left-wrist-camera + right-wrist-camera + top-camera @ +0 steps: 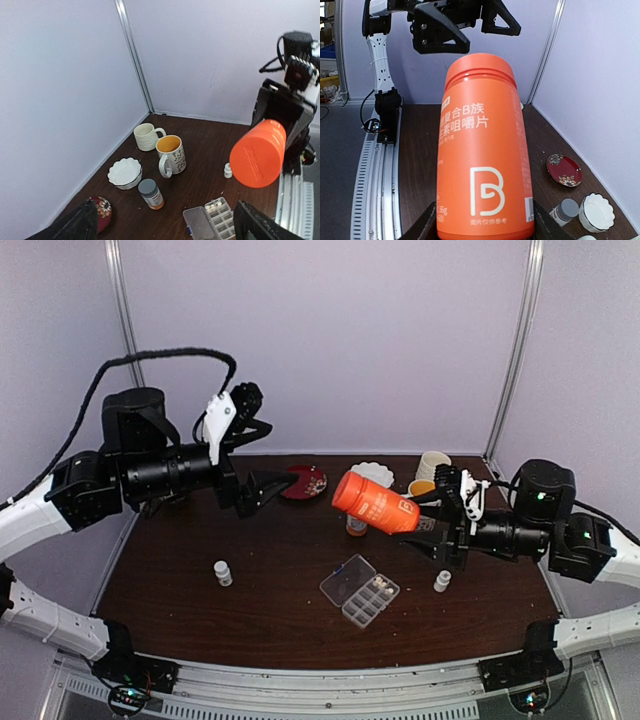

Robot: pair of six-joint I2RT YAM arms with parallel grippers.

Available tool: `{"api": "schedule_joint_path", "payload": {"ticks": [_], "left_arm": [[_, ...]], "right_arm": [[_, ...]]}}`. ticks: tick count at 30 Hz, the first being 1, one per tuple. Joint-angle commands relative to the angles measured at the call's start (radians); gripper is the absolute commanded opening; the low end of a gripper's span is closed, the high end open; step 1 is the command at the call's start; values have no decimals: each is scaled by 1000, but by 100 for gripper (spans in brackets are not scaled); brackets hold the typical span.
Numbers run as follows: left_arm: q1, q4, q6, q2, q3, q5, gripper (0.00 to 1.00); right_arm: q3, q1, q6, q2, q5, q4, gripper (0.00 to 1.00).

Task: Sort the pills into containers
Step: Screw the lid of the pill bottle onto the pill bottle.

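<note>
My right gripper [437, 507] is shut on a large orange bottle [375, 502], held level above the table with its closed cap toward the left arm. In the right wrist view the orange bottle [482, 150] fills the frame between the fingers [422, 229]. My left gripper [267, 458] hangs open and empty, up off the table left of the cap. In the left wrist view, the left gripper [165, 216] looks out across the table, past the clear organiser box [200, 225], lid open. Its containers [370, 598] lie below the orange bottle [257, 152]. White pills [216, 204] sit in one end compartment.
A grey-capped amber bottle [150, 193] stands near the organiser. Behind it are a white scalloped bowl [125, 172], two mugs [170, 154] [146, 136] and a red flowered dish [303, 482]. Small white vials stand at the left [222, 573] and right [442, 581].
</note>
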Motion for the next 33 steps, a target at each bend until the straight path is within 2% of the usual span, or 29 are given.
{"api": "schedule_joint_path", "payload": {"ticks": [1,4,11,15,26,33], "left_arm": [[74,-41,-460,41,76,188,97],[79,-50,-532,62,98,345,98],[81,-8,-687,79,89,506,98],[80,-62,-705,105,110,506,97],[81,-82,-728,133,89,491,97],[81,-81,-728,143,85,549,83]], "right_arm": [[-21,13,-145,5,114,118,0],[1,17,-182,40,145,115,0],[40,57,-224,115,168,126,0],[54,95,-242,143,200,134,0],[63,133,-263,167,224,188,0],[74,133,-252,188,236,185,0]]}}
